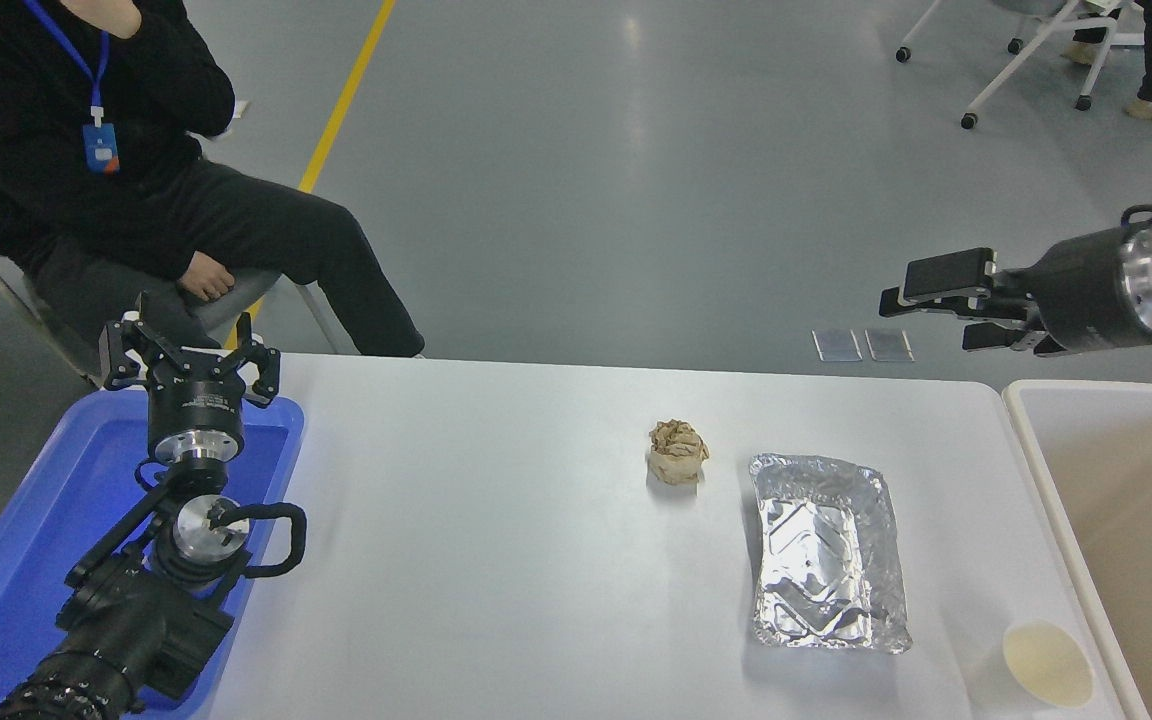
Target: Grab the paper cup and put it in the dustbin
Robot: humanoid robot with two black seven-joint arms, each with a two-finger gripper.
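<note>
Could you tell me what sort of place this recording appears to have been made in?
Probably a robotics lab or workshop hall: a grey floor with a painted yellow line, rolling chairs at the back, and a person wearing a lanyard seated beside the white table.

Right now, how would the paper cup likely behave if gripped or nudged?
The paper cup looks thin-walled and empty, so probably light and easily crushed. Its round body may roll if tipped. It stands near the table edge, beside the dustbin, so a nudge could send it off.

Crinkled shiny foil tray [829, 552], matt paper cup [1047, 663]
</note>
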